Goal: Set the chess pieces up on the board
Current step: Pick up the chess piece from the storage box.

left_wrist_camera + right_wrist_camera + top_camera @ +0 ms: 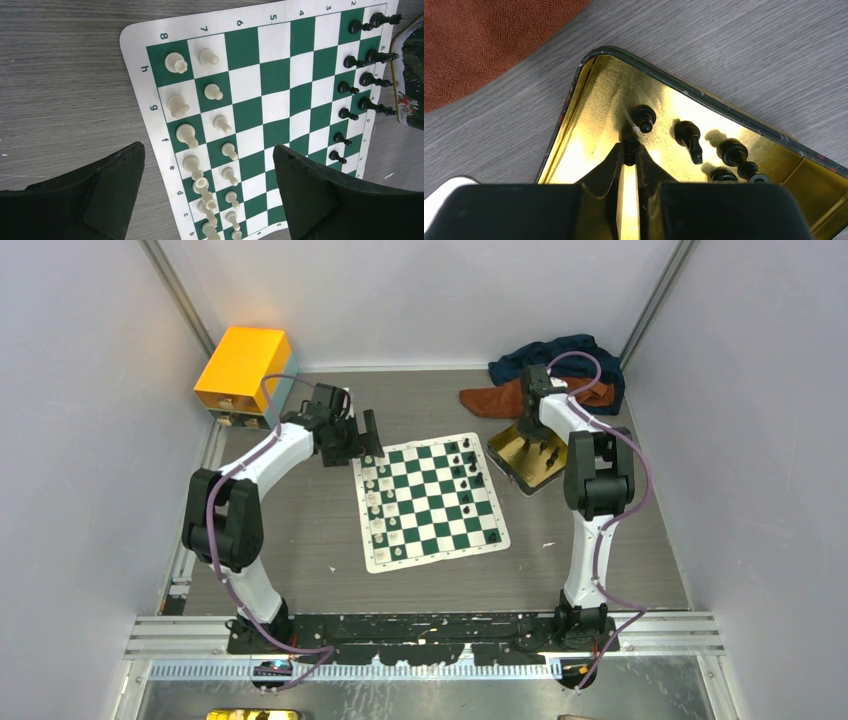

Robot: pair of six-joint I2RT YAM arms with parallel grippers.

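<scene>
Here, the right gripper [630, 154] stands inside the shallow gold square tin [589, 115], its jaws drawn almost together on a small black chess piece [630, 149] pinched between the tips. Whether that piece stands upright or leans cannot be told from the wrist view. Just beyond the tips a black pawn-like piece [644, 118] stands on the tin floor, and further to one side several loose black pieces [689, 141] stand upright. A rust-orange cloth [484, 45] lies outside the tin's corner.

In the top view the tin sits just beside the far right corner of the thin green-and-white checked board [430, 502]. The held piece's destination therefore lies to the robot's left of the gripper, and the right arm is plainly the nearer one. The black ranks [357, 95] occupy the board edge next to the tin, and the outer row looks incomplete. The cream-white pieces [210, 92] fill two rows along the opposite edge. The left gripper [366, 440] hovers over the board's far left corner, jaws wide apart and holding nothing.

The coming move probably calls for a lift clear of the tin wall, then a short carry leftward to an open square.
</scene>
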